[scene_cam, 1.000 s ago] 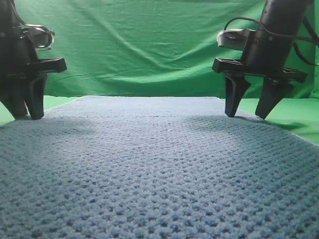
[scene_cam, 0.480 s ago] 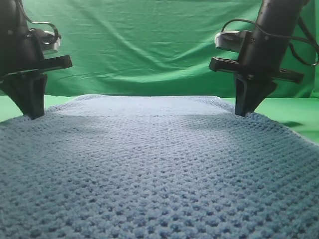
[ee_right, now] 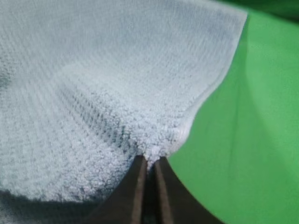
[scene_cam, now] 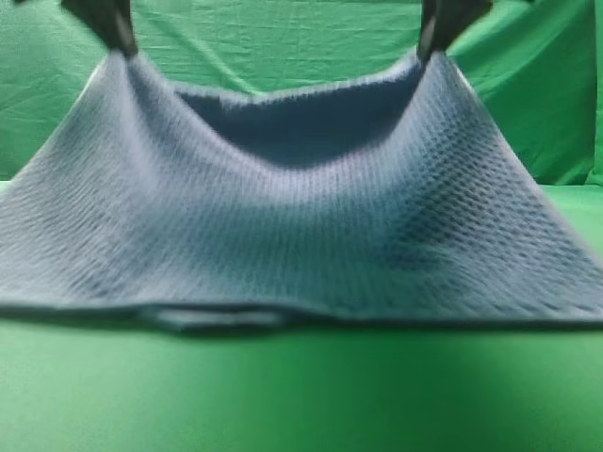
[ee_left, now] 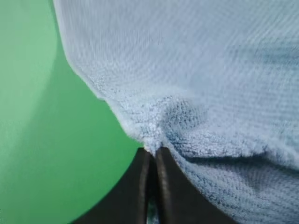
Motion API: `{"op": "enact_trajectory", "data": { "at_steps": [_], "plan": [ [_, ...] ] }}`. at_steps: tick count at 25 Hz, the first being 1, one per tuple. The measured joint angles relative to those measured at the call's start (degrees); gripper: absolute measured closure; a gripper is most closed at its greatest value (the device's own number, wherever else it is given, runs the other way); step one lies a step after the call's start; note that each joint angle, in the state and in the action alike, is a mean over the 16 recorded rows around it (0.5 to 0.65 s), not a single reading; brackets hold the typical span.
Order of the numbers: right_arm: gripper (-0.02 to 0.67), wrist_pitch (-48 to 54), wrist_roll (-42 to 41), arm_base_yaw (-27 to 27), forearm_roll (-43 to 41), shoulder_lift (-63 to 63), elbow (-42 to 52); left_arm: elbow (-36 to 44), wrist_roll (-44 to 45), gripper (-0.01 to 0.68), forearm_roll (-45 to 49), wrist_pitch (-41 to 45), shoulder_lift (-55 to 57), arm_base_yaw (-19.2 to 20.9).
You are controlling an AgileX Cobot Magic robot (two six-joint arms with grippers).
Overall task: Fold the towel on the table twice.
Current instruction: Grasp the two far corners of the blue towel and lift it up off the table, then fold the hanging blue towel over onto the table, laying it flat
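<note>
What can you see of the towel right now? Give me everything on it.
The towel is a blue-grey cloth with a bumpy waffle weave, thick and soft-looking. Two side edges are lifted: the left gripper is shut on one and the right gripper on the other, each pinching a small bunch of fabric. Between them the raised cloth sags in a curve. The cloth slopes down from the grippers, and its lower edge lies along the green table, slightly rumpled. The exterior view is blurred.

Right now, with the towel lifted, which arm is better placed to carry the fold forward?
Neither alone. The left hand and the right hand each pinch a side edge of the towel at matching height, the cloth sagging between them, so both should likely move together.
</note>
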Motion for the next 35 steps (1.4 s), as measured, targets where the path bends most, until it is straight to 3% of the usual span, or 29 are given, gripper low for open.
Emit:
{"op": "enact_trajectory", "data": {
  "at_steps": [8, 16, 24, 35],
  "plan": [
    [0.649, -3.55, 0.10, 0.01, -2.78, -0.93, -14.75, -15.21, -0.21, 0.673, -0.43, -2.31, -0.93, -0.01],
    [0.649, -0.01, 2.67, 0.01, -7.53, -1.70, -19.35, -17.56, -1.90, 0.673, 0.24, -0.10, -1.70, -0.03],
    [0.649, 6.12, 5.89, 0.01, -11.17, -4.42, -12.30, -6.53, -4.85, 0.673, 2.16, 0.18, -5.69, -0.12],
    [0.649, 4.63, 6.66, 0.01, -8.88, -18.17, 9.72, 22.33, -3.81, 0.673, -0.59, -9.11, -22.64, -0.23]
  ]
}}
